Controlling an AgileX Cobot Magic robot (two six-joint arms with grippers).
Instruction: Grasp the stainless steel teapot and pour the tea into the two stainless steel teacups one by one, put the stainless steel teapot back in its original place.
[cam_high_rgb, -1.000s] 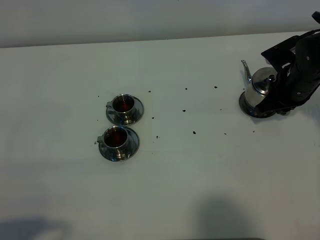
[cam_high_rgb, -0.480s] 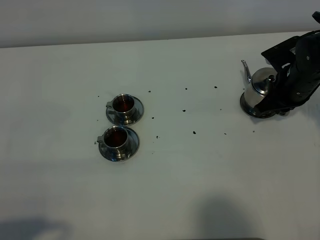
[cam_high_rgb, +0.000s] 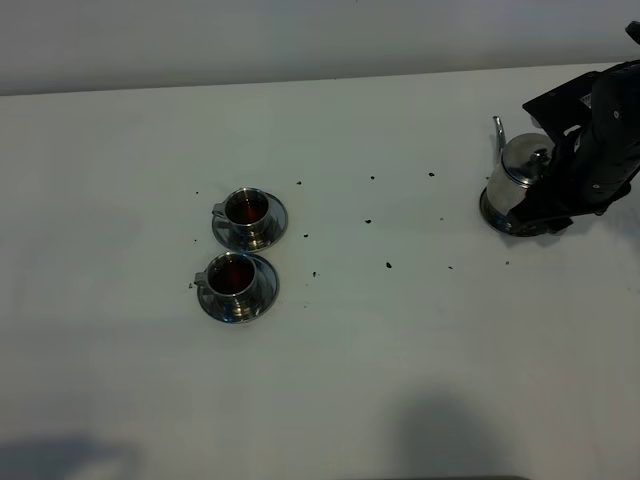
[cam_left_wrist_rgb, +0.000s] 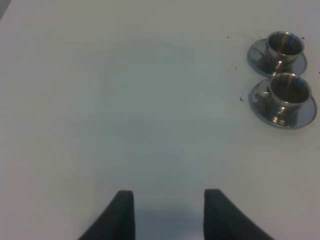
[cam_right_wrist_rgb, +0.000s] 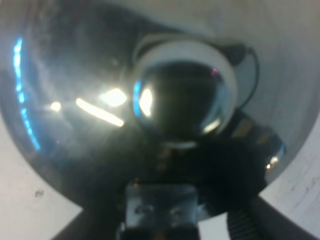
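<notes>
Mirror-polished steel teapot (cam_high_rgb: 518, 175), glossy steel teacups (cam_high_rgb: 240, 251) on shiny saucers, smooth matt white table (cam_high_rgb: 380, 340), matt black tool (cam_left_wrist_rgb: 168, 215)

This looks like a robot test room, not a home kitchen. A big, plain white worktop (cam_high_rgb: 330, 380) fills almost the whole picture, with a bare pale wall (cam_high_rgb: 300, 40) along the top. A black robot arm (cam_high_rgb: 600, 130) reaches in at the upper right.
</notes>
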